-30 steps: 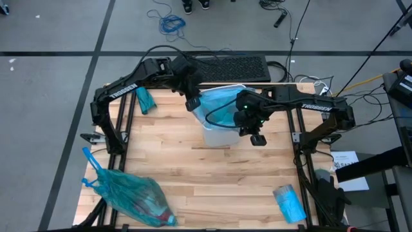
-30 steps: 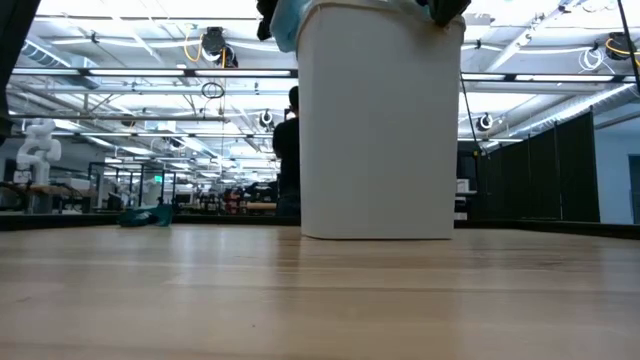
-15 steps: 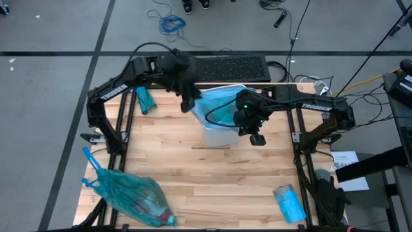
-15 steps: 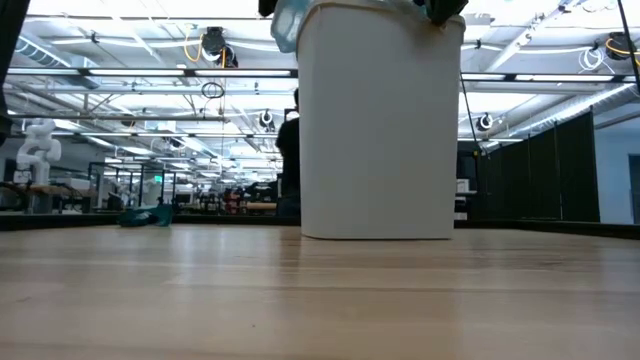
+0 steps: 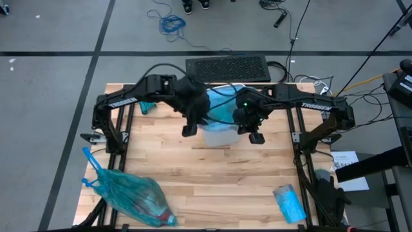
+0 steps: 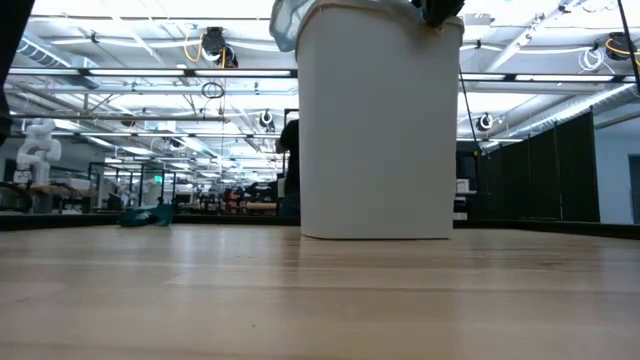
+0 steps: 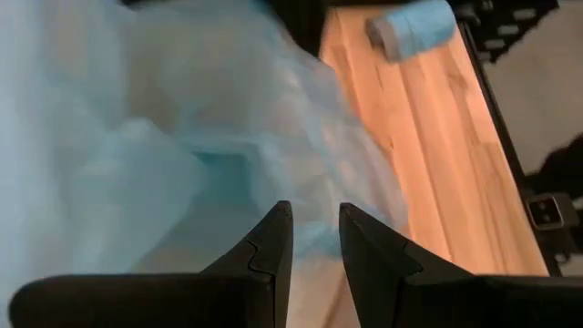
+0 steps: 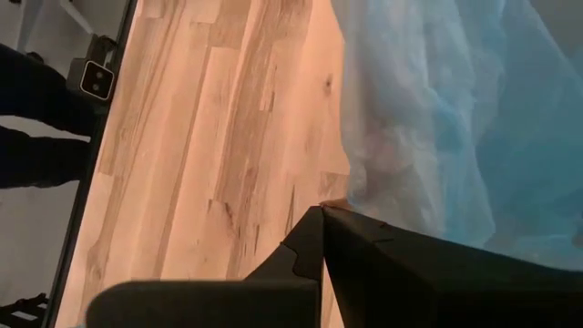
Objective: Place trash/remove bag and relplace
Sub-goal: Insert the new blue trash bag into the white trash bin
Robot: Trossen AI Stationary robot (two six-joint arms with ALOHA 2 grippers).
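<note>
Left gripper over the bin's left rim, fingers a little apart with a narrow gap; blue liner fills its view, but nothing shows between the tips, so no grip that I can confirm. Right gripper at the bin's right rim, fingers pressed together; liner just beside them, whether film is pinched cannot be told

Both arms reach in from the table's far corners and meet over the bin, wrists angled down

Progress, by judgement: late. Full tied bag lies at the near-left corner, well apart from the bin; trash presumably inside it. New liner drapes over the bin's mouth. Left: spread and seat it round the rim. Spare bag roll near right, another blue wad far left
</note>
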